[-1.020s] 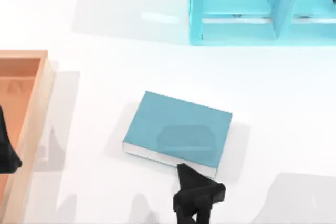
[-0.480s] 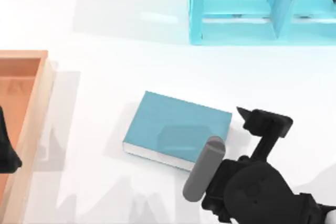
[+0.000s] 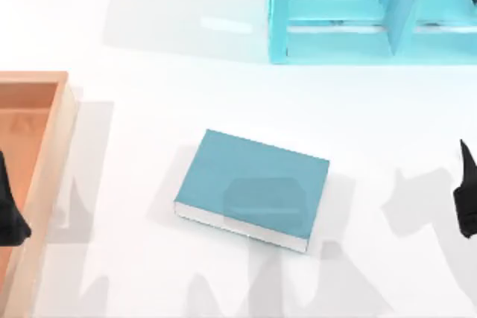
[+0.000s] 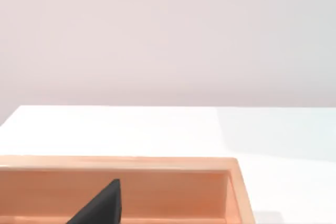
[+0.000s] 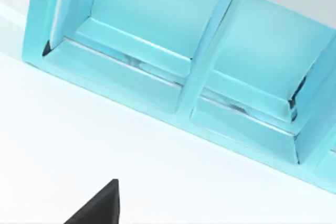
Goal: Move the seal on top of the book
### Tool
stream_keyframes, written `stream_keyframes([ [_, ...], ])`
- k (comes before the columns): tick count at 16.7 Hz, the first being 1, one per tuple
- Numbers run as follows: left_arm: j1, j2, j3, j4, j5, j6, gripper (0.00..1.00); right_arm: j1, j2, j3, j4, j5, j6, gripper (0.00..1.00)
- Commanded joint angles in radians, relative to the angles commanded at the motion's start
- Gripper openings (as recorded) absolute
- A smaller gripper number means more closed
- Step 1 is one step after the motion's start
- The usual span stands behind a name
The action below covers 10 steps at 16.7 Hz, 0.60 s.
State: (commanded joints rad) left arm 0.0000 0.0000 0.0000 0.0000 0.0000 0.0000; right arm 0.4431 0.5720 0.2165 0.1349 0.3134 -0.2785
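The book (image 3: 253, 185), teal-blue with white page edges, lies flat in the middle of the table with nothing on its cover. The seal is out of view. My left gripper (image 3: 9, 217) is parked at the table's left edge, over the wooden tray; a dark tip of it (image 4: 100, 208) pokes into the left wrist view. My right gripper (image 3: 467, 199) sits at the table's right edge, well away from the book. Its dark tip (image 5: 97, 205) appears in the right wrist view above bare white tabletop.
An orange-brown wooden tray (image 3: 52, 147) (image 4: 157, 163) lines the left side of the table. A light turquoise shelf unit (image 3: 358, 13) (image 5: 184, 72) stands along the back right. White tabletop surrounds the book on all sides.
My right arm has swung away from the book's near edge, past its right side, out to the table's right edge. The book and the left arm have not moved.
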Motion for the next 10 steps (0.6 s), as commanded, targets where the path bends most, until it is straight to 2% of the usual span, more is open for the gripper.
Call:
stream_keyframes([
  [5,0.000,0.000,0.000,0.000,0.000,0.000,1.00,-0.331,-0.412,-0.150,-0.096,-0.227,0.191,1.00],
  [10,0.000,0.000,0.000,0.000,0.000,0.000,1.00,-0.443,-0.571,-0.216,-0.135,-0.313,0.278,1.00],
])
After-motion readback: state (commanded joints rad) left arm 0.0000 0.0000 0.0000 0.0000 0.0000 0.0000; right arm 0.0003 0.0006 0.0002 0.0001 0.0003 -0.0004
